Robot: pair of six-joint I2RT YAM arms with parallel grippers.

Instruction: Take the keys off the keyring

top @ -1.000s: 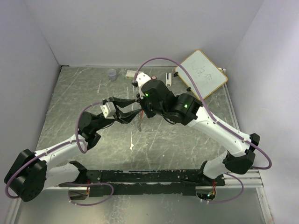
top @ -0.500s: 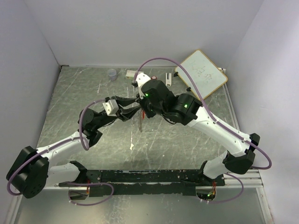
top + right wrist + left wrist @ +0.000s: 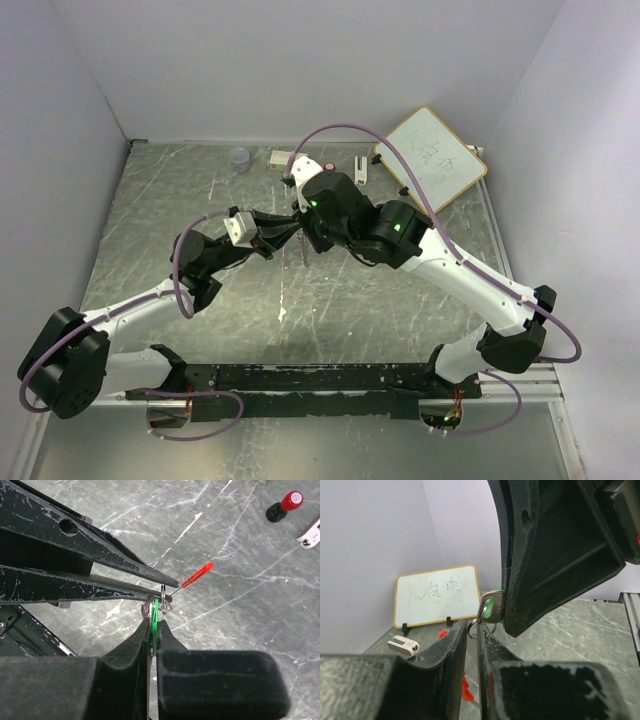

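Presently, right gripper point(image 3: 152, 624) fingers clamp the green key point(image 3: 155, 611). Left gripper point(image 3: 472, 628) fingers pinch the keyring point(image 3: 165, 605) between their tips, with the red key point(image 3: 198, 574) projecting beyond them.

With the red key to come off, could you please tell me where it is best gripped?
Probably the free outer tip of the elongated red key, from the right wrist view's upper right: it juts away from the small grey metal keyring.

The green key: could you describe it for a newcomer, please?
Over the table centre, the left end effector meets the right end effector tip to tip. The right one pinches the green key, a bright sliver beside the silver keyring; the red key juts out sideways.
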